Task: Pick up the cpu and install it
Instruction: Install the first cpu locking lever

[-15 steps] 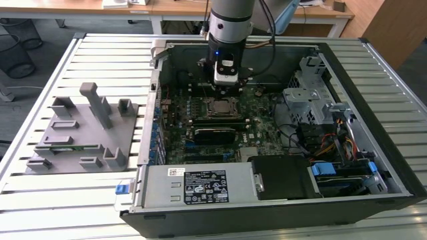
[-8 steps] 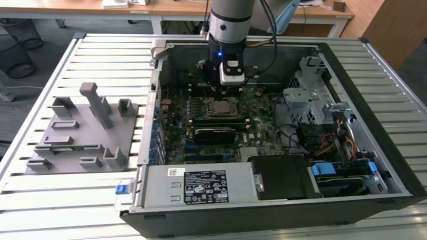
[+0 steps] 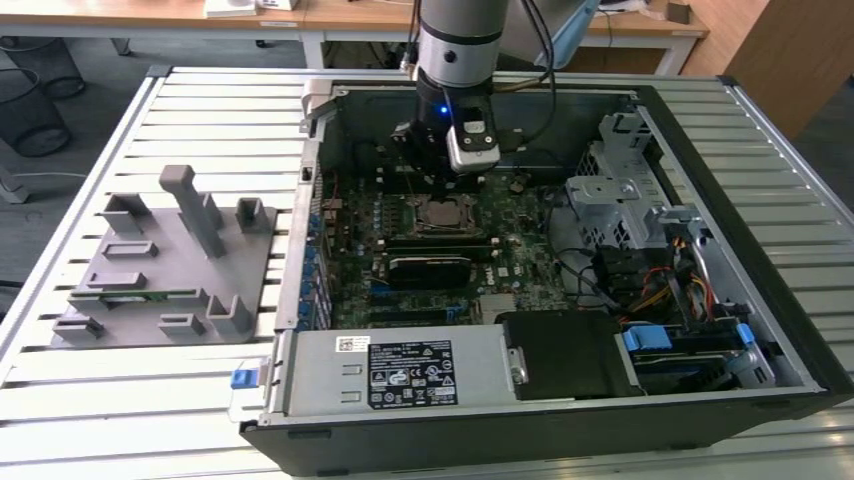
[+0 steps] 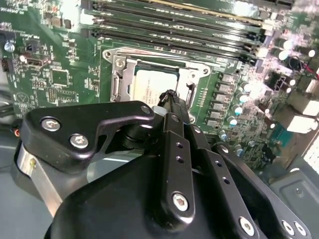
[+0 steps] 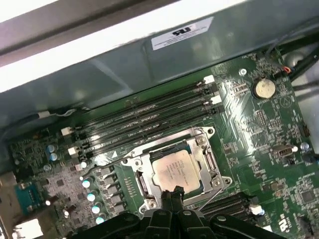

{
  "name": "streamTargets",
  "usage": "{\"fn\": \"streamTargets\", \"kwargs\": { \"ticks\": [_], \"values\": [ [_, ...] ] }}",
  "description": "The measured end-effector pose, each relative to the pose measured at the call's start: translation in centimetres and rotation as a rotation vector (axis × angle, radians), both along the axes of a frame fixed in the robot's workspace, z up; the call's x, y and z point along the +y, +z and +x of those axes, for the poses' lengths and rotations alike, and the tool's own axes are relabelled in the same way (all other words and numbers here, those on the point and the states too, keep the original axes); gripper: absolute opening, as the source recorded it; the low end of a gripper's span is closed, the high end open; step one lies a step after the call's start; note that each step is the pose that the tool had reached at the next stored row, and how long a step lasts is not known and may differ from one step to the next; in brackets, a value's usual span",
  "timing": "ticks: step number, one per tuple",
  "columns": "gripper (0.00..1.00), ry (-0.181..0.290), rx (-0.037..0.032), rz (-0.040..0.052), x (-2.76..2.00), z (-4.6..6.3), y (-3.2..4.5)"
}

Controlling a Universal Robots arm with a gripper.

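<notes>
In the exterior view, a pale metal counter of long slats spreads from nine o'clock to three o'clock, its bars brightest toward nine o'clock where light glances off them. Grey floor shows at nine o'clock. At ten o'clock stand two black wire wastebaskets, one just beyond the other. Wooden desks on white legs run along twelve o'clock, and a wooden cabinet side rises at two o'clock.
</notes>
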State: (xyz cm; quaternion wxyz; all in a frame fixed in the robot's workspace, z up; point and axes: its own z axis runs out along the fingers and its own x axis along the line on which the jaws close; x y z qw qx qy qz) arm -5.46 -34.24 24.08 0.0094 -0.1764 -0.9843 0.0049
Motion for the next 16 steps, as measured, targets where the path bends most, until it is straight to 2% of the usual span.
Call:
{"fn": "streamTargets", "kwargs": {
  "ticks": [2, 5, 16],
  "values": [
    [0.11, 0.008, -0.0064, -0.0001, 0.01, 0.0, -0.02],
    [0.11, 0.021, -0.0078, 0.0009, 0.02, 0.01, -0.05],
    [0.11, 0.219, -0.0077, 0.0017, 0.02, 0.0, -0.21]
  ]
}}
